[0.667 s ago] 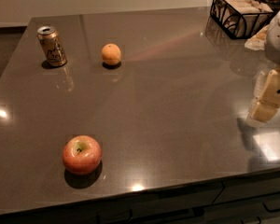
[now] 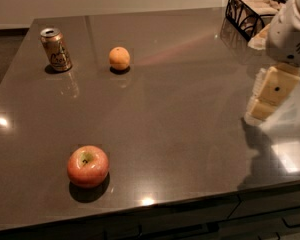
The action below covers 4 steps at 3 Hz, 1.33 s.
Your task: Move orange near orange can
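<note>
We see a dark, glossy bench (image 2: 190, 134) from its near edge. The orange (image 2: 119, 58) sits towards the far left corner, resting on the surface with nothing touching it. The orange can (image 2: 56, 49) stands upright just to its left, closer to the left edge, with a clear gap between the two. The robot's cream-coloured hand (image 2: 270, 96) hangs over the right edge of the bench, holding nothing, and it is wide open. From the hand, the orange lies well away to the left and towards the far edge, so we judge a long diagonal reach comes first. The orange is round, with no long axis to line up on (any approach angle should serve). A red-pink apple (image 2: 88, 166) rests near the front left corner, and a wire basket (image 2: 245, 11) occupies the far right corner.
</note>
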{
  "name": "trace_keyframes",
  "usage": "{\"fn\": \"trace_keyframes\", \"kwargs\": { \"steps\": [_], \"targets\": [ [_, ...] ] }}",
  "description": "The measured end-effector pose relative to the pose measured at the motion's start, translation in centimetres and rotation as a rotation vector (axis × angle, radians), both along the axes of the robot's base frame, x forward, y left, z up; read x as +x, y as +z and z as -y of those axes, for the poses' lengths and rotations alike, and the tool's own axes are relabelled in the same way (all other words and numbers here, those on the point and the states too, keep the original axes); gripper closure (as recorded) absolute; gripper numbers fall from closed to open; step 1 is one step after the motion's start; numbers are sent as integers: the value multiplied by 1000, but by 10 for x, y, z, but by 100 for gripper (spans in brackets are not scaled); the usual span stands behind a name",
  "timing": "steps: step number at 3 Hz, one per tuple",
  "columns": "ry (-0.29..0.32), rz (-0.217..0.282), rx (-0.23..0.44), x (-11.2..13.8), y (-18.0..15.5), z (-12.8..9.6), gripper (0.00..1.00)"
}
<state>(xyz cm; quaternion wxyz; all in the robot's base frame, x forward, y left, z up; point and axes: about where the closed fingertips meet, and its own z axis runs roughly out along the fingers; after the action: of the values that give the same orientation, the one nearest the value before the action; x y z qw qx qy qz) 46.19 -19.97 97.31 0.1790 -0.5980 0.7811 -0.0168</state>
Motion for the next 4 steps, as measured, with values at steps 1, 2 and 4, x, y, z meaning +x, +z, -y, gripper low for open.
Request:
{"fn": "trace_keyframes", "kwargs": {
  "steps": [1, 2, 4],
  "targets": [
    [0, 9, 65, 39, -12, -34, 0],
    [-18, 26, 102, 75, -25, -71, 0],
    [-91, 59, 191, 136, -52, -128, 0]
  ]
}}
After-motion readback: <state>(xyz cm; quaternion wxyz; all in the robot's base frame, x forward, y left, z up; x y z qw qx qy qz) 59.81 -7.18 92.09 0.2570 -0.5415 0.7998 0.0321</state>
